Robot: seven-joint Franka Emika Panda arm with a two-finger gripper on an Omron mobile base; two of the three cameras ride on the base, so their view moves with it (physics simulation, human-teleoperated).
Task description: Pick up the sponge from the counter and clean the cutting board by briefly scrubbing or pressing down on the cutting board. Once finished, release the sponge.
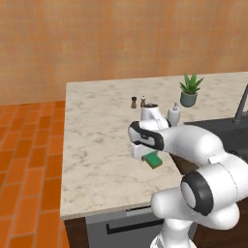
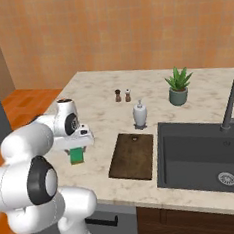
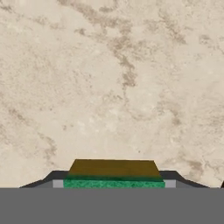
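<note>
Gripping the sponge (image 3: 113,174) between its closed fingers, the pincer (image 2: 77,151) holds it clear above the counter (image 1: 97,145), ready for carrying; the board (image 2: 132,155) lies off to its side, near the sink (image 2: 203,156).

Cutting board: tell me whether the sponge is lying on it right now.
No. The sponge sits between the gripper's fingers over bare counter, left of the cutting board.
</note>
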